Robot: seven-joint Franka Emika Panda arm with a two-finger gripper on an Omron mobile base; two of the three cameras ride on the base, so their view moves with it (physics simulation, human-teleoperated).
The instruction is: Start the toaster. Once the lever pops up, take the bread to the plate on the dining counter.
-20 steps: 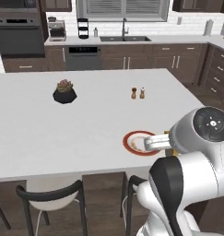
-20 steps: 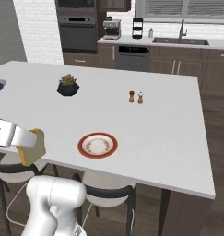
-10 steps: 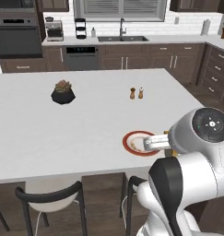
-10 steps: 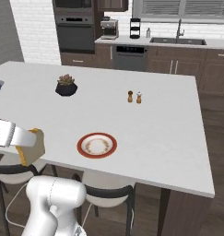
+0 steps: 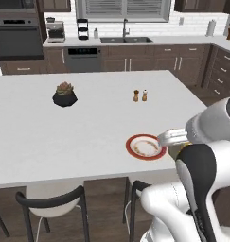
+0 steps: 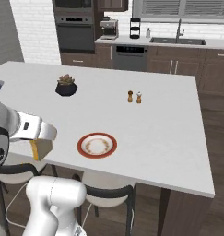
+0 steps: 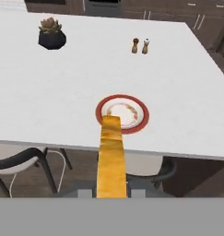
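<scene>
Hand view shows the end effector (image 7: 111, 191) pinching the bread (image 7: 112, 156) on its edge, just short of the plate (image 7: 122, 114) near the counter (image 7: 62, 92) edge. Carrying step, I judge; next the bread must go over the plate.

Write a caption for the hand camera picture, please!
Fingers hold bread edge-on, pointing at the plate on the counter.
</scene>
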